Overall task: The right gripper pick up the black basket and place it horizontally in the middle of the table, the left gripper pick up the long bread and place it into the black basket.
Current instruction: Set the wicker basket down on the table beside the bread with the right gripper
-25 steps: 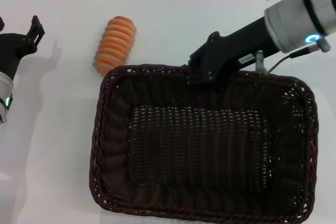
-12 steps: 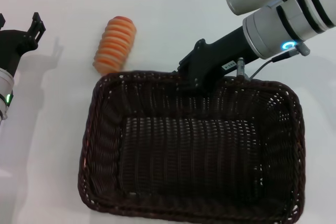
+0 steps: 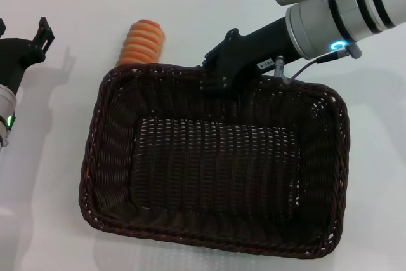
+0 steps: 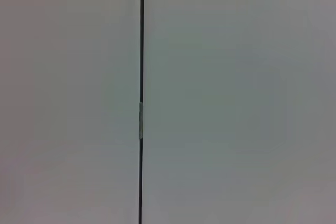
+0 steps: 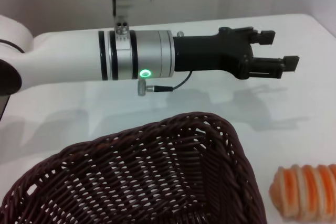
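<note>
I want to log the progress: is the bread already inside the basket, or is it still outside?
Outside. The bread lies on the table behind the basket rim, and the basket's woven floor is bare.

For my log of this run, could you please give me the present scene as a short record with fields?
black basket: held at its far rim, partly hiding the bread
right gripper: at the basket's far rim, apparently gripping it
long bread: on the table, behind the basket's far left corner
left gripper: fingers open, over the table's left side, holding nothing
</note>
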`<state>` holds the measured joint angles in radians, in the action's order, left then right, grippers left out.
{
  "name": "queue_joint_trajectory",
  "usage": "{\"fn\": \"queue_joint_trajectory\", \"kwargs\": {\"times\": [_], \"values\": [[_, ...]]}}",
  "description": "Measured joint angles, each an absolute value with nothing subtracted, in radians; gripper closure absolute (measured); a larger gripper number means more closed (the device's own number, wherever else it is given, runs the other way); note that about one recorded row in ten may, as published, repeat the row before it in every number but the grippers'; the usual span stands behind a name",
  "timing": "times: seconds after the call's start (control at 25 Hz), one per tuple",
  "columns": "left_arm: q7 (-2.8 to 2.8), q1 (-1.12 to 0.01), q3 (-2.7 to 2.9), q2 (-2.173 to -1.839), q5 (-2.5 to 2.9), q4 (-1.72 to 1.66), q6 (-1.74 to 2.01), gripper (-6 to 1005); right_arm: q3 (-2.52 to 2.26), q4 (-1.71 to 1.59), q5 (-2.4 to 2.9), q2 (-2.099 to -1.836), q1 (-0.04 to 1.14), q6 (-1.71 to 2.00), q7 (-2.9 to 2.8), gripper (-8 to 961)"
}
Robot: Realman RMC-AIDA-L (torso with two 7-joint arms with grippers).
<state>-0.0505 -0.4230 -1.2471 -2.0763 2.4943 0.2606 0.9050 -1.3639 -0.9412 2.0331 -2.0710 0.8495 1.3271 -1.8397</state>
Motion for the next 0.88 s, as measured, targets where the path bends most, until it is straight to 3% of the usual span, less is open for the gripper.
{"fn": "queue_joint_trajectory", "kwargs": {"times": [0.8,0.88], "values": [[-0.051,-0.428,-1.246,-2.074,2.494,0.26,0.902,153,-1.438,-0.961,2.033,-2.074,0.84,1.244,-1.829,721],[-0.051,-0.428,-1.244,-2.074,2.494,0.26,0.902,153,-1.438,-0.968,2.033,-2.074,0.839,1.244,-1.829,647]]}}
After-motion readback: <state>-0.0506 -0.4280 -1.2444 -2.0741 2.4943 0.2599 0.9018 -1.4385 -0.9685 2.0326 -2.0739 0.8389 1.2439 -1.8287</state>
